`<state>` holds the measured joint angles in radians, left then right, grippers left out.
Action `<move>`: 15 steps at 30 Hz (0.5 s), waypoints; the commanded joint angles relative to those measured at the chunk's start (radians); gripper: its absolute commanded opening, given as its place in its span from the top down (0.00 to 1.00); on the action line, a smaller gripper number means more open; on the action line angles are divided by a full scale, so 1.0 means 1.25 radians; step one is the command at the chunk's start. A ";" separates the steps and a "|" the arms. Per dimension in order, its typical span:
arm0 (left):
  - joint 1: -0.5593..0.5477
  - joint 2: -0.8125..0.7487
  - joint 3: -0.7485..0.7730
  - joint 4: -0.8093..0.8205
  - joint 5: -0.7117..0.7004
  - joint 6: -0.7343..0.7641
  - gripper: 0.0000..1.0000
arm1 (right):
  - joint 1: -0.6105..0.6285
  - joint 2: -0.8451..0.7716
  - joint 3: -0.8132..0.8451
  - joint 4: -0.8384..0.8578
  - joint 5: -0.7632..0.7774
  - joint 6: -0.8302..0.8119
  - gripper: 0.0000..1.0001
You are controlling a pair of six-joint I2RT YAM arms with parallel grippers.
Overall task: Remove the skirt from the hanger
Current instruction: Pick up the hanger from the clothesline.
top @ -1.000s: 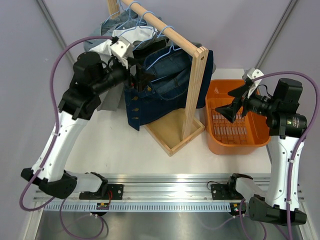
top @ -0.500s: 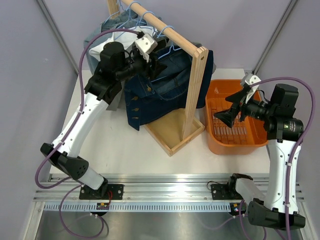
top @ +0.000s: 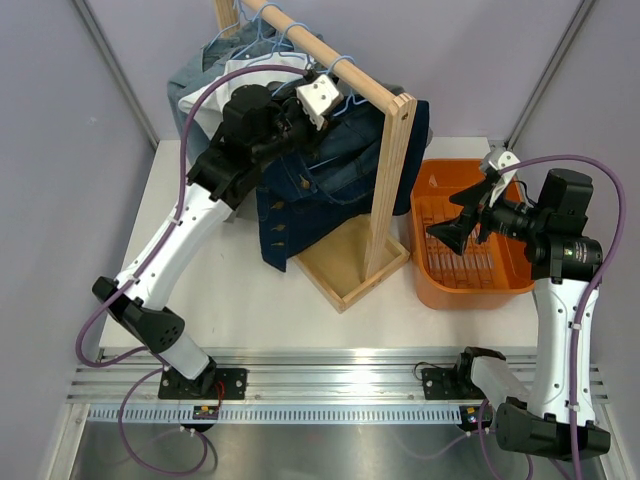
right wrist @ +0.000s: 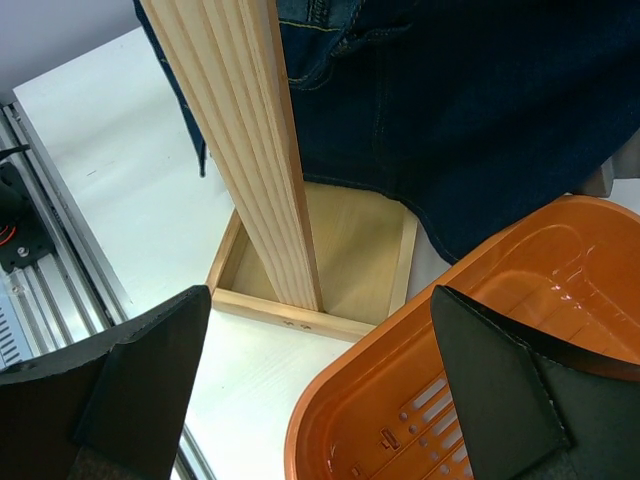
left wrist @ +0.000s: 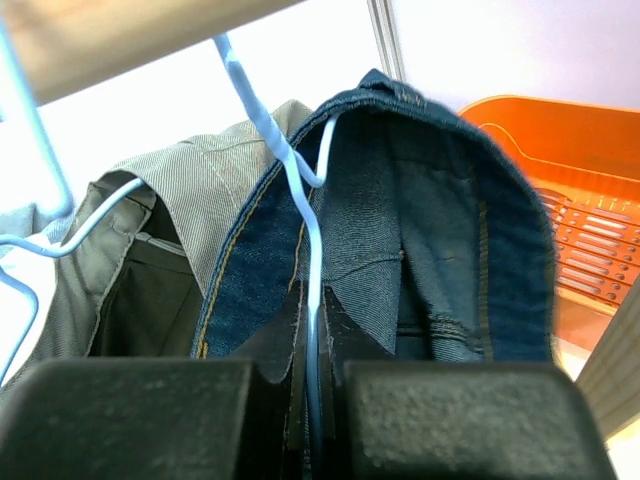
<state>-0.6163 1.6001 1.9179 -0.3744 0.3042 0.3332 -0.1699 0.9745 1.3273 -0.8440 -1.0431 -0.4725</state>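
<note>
A dark denim skirt [top: 300,210] hangs on a light blue wire hanger [top: 343,80] from the wooden rail [top: 330,60]. My left gripper [top: 335,112] is up beside the rail at the top of the skirt. In the left wrist view its jaws [left wrist: 314,310] are shut on the hanger [left wrist: 303,200], just below the twisted neck, with the skirt's waistband [left wrist: 440,230] looped behind. My right gripper [top: 447,213] hovers open over the orange basket [top: 440,290], holding nothing. In the right wrist view its fingers [right wrist: 318,300] frame the rack post and the basket rim.
Other garments hang further along the rail, among them a grey-green one [left wrist: 170,220] and more blue hangers [left wrist: 40,240]. The rack's upright post [top: 390,190] stands in a wooden base tray [top: 345,265], right beside the basket [right wrist: 400,400].
My left arm has swung right and up to the rail, and its jaws have gone from open to shut on the hanger wire. The right gripper has barely shifted.
</note>
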 commanded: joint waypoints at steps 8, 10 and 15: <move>-0.009 0.001 0.081 0.125 -0.008 -0.025 1.00 | 0.002 -0.008 -0.009 0.049 -0.029 0.028 0.01; -0.010 0.016 0.127 0.124 0.022 -0.048 1.00 | 0.002 -0.009 -0.011 0.051 -0.031 0.033 0.01; -0.009 0.053 0.160 0.141 0.063 -0.097 1.00 | 0.002 -0.008 -0.015 0.052 -0.032 0.037 0.01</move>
<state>-0.6239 1.6722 2.0480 -0.3592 0.3279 0.2649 -0.1699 0.9733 1.3136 -0.8150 -1.0435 -0.4412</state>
